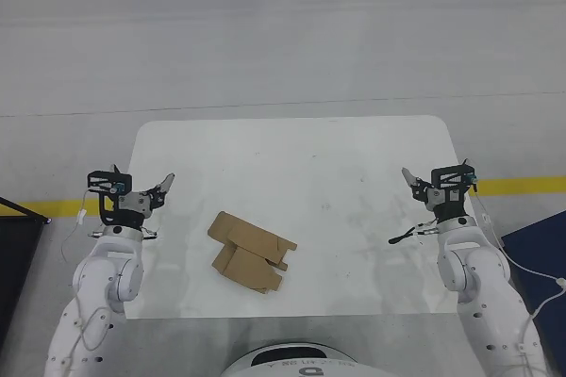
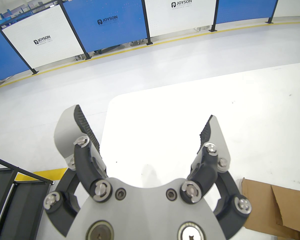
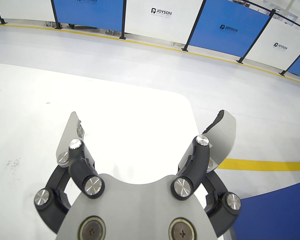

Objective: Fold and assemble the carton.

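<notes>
Honestly, nothing looks done yet. The white counter point(image 1: 358, 170) takes up the middle of the top view. The carton point(image 1: 250, 253) lies on it in the lower middle of the frame, a bit left of centre. It's plain brown cardboard, seemingly lying mostly flat with flaps poking out to the right and no walls standing, so I'd say basically all the folding and assembling is left.

The left pincer point(image 2: 143, 116) sits at the counter's left edge, mid-left of the top view, spread wide with nothing in it. The right pincer point(image 3: 148, 113) mirrors it at the right edge, also spread and empty. Both are well apart from the carton.

As for writing, I can't spot any print on the cardboard. The blue and white fence panels point(image 3: 162, 11) across the top of the wrist views each carry a small logo.
</notes>
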Controlling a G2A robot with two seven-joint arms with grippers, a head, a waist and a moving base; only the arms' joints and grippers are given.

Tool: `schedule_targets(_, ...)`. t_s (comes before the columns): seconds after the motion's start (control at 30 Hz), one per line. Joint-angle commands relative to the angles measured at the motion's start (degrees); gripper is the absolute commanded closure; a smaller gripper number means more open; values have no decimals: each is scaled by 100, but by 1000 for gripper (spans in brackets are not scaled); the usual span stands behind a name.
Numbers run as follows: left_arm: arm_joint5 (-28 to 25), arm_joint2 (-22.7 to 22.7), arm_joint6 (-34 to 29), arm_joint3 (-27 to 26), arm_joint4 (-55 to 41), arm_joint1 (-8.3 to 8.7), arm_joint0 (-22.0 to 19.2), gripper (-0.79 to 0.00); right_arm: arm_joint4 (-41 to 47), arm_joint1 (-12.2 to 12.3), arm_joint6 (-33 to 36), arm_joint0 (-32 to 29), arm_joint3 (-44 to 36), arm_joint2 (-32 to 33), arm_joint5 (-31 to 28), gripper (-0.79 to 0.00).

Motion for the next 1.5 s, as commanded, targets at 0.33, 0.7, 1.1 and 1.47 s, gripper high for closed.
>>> schedule_targets(0.33,-112,388,1416,-539,2479,47,671,-785,0,0,0,0,0,0,0,-785)
schedule_targets(0.7,-112,388,1416,-539,2479,47,671,-785,0,0,0,0,0,0,0,-785)
schedule_targets(1.1,-354,-168,2446,-449,4867,239,1495,-785,0,0,0,0,0,0,0,-785)
schedule_targets(1.47,777,-147,3363,-17,7273,338,2112,-785,0,0,0,0,0,0,0,-785)
